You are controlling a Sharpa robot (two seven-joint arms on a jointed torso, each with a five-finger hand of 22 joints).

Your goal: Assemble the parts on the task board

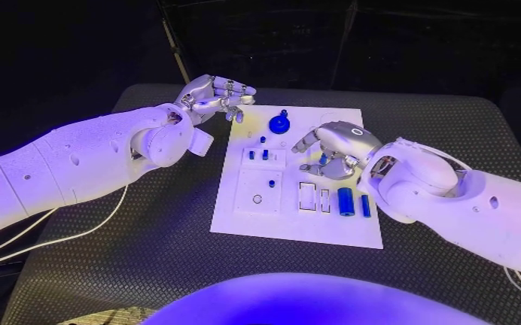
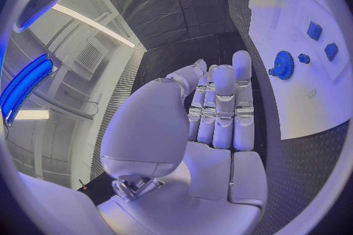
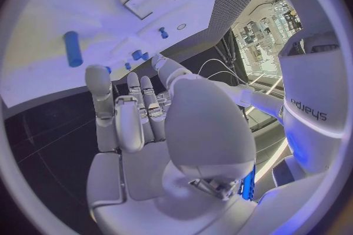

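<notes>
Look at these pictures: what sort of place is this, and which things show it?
Probably a robotics lab test bench: a white task board holding small blue parts on a black table, dark curtains behind.

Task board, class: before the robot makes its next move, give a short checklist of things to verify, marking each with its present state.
1. Task board lies flat on the table: ok.
2. Left hand is free, holding no part: ok; its fingers lie straight and bare in the left wrist view.
3. Right hand is free: ok; the right wrist view shows no piece in its fingers.
4. Blue gear is unobstructed: ok.
5. Blue cylinder lies within the board's edge: ok.
</notes>
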